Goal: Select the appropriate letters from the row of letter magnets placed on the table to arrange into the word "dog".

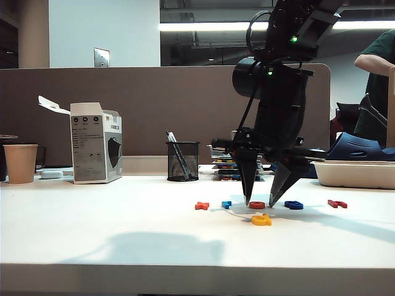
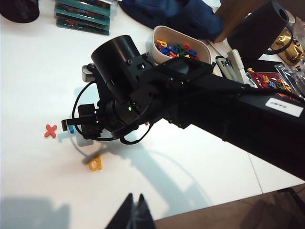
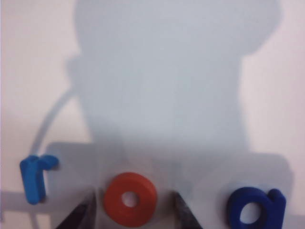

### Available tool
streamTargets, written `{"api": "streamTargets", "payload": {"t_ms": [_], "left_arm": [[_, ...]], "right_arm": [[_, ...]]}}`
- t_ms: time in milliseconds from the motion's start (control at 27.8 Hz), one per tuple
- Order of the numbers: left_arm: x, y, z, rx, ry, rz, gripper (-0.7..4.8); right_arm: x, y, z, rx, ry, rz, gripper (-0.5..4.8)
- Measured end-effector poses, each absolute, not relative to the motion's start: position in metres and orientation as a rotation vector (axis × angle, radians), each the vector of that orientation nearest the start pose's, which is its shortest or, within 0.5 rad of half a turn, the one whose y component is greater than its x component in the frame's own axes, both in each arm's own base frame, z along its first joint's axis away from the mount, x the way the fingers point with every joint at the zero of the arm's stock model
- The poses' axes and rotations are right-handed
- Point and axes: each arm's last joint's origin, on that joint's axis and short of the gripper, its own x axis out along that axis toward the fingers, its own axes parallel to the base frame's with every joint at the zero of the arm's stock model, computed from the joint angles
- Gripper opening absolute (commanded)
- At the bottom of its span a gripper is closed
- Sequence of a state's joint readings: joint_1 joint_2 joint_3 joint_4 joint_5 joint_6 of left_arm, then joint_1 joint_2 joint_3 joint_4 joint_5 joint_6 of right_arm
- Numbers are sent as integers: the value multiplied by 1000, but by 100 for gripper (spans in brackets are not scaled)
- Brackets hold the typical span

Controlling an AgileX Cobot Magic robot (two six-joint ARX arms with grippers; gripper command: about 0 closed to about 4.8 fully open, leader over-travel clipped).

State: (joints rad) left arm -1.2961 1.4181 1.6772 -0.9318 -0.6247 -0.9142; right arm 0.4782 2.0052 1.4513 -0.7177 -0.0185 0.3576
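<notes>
Both right jaws flanking ring "o" (image 3: 130, 199)

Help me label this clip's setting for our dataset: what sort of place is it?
Probably an office or lab workspace: a wide white desk top backed by a grey-brown cubicle partition, with a black mesh pen holder and a tan paper cup on it.

The only readable signs are the letter magnets' own shapes on the table (image 1: 92, 234). In the right wrist view a light blue magnet (image 3: 34, 177) reads "r", the orange-red ring (image 3: 130, 199) "o" and the dark blue one (image 3: 255, 208) "a". The yellow magnet (image 2: 95, 162), nearer the table's front edge, reads "d". Print on the white carton (image 1: 95, 143) is too small to read.
</notes>
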Motion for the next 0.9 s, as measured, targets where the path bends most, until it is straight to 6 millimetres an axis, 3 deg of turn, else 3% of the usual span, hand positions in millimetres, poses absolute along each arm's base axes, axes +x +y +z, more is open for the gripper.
{"api": "streamTargets", "payload": {"t_ms": [899], "left_arm": [[90,-258,428,-310,631,-402,-6]], "right_arm": [[352,192,166,-25,1308,188,182]]}}
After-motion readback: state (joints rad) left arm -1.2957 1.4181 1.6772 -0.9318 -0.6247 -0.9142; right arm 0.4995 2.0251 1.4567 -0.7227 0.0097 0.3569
